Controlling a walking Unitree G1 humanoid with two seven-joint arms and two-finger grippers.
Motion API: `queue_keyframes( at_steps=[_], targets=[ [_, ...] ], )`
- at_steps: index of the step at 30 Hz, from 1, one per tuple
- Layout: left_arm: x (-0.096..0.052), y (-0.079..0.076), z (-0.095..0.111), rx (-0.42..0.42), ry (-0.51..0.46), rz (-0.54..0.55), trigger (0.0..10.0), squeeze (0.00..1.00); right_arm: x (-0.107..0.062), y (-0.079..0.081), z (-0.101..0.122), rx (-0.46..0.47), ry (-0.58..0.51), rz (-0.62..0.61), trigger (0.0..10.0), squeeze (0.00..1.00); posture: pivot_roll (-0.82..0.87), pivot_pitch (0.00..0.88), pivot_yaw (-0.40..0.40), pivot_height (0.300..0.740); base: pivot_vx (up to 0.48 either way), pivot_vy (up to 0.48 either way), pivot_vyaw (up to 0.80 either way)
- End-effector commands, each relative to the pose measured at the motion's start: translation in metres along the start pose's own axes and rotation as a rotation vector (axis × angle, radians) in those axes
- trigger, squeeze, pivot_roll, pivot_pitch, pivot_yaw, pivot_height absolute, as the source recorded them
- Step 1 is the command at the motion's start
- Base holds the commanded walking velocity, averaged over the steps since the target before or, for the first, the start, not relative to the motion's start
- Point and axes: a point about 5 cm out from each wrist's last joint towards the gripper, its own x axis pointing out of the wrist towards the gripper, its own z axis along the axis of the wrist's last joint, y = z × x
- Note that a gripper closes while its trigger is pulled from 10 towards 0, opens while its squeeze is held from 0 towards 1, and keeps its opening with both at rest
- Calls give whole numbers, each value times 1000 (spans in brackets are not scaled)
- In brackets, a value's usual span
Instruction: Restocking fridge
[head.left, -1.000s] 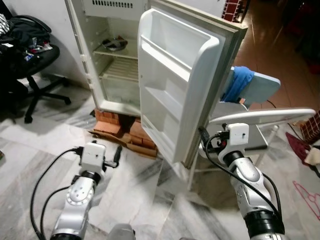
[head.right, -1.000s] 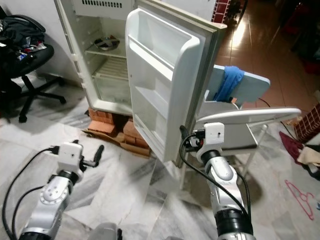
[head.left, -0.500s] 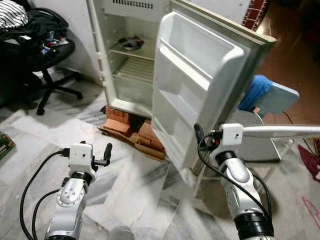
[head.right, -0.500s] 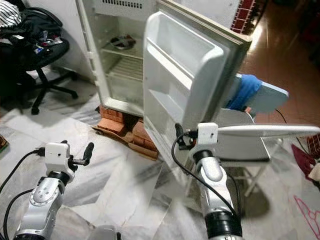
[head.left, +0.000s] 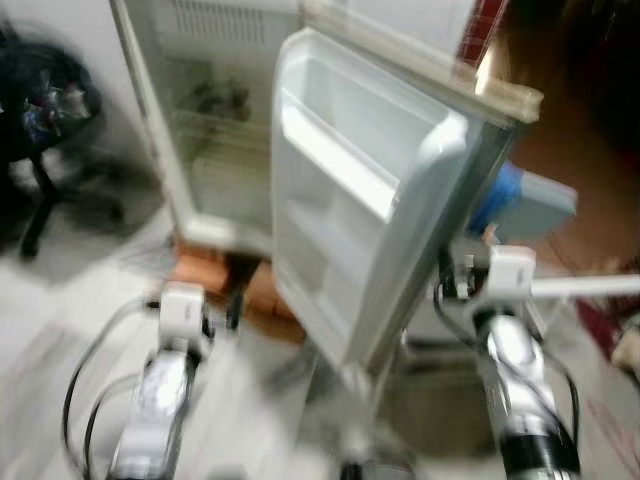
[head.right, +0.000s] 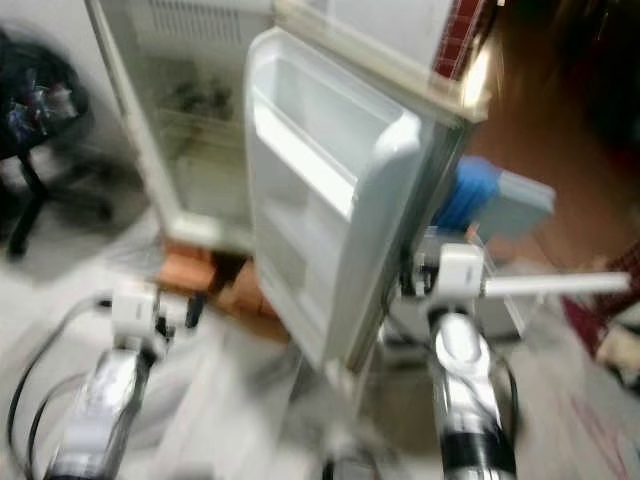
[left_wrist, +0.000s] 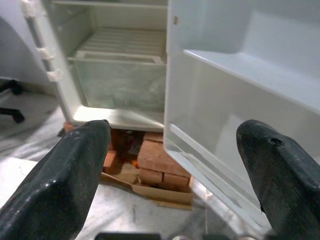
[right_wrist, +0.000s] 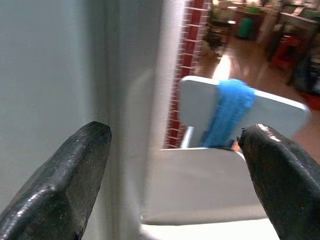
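Head views blurred; wrist views sharp.

Nearest: both silver arms reach forward, low, over pale marbled floor (head.left: 60, 330). Left tool (left_wrist: 170, 165) held with its two black fingers (left_wrist: 65, 175) spread wide, nothing between them. Right tool (right_wrist: 170, 165) likewise spread wide and holding nothing.

Ahead of the left tool: a stack of red bricks (left_wrist: 150, 162) on flattened cardboard (left_wrist: 150, 192), with the fridge (left_wrist: 60, 75) standing on top of it. The bricks lie just beyond the fingertips, between them in the wrist view. The fridge body stands open straight ahead of the left tool; its lowest compartment shows a clear crisper drawer (left_wrist: 120, 87) with a ribbed white shelf (left_wrist: 125, 42) above it. Higher shelves are blurred in the head views; some dark item sits on one, too smeared to identify.

Between the two tools: the open fridge door (head.left: 360, 210), swung out toward the robot. Its inner face, with moulded white door shelves (left_wrist: 250, 65), faces the left tool. The right tool sits at the door's outer edge, close up to it; the grey outer face of the door runs along one finger in the right wrist view. Contact cannot be judged.

Beyond the right tool: a white folding chair (right_wrist: 200, 185) with a blue cloth (right_wrist: 225, 112) draped over its backrest. Behind that, a red brick pillar (right_wrist: 187, 60) and a glossy brown floor leading into a further room.

Far off the left tool's outer side: a black office chair (head.left: 45, 130) piled with dark things, blurred.
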Motion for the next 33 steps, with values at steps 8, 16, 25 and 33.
queue_keyframes(
  at_steps=[8,16,25,33],
  targets=[
    [-17,15,-17,29,69,50,10000,0,16,5,13,77,-31,38,10000,0,114,18,-41,740,0,0,0],
    [-28,22,-26,27,106,94,10000,0,66,9,54,116,-80,-3,10000,0,162,12,-65,740,0,0,0],
    [-36,25,-28,25,105,110,10000,0,82,57,85,332,-123,417,10000,0,200,4,-78,740,0,0,0],
    [-32,23,-26,35,92,79,10000,0,41,118,113,634,-169,993,10000,0,192,1,-62,740,0,0,0]
  ],
)
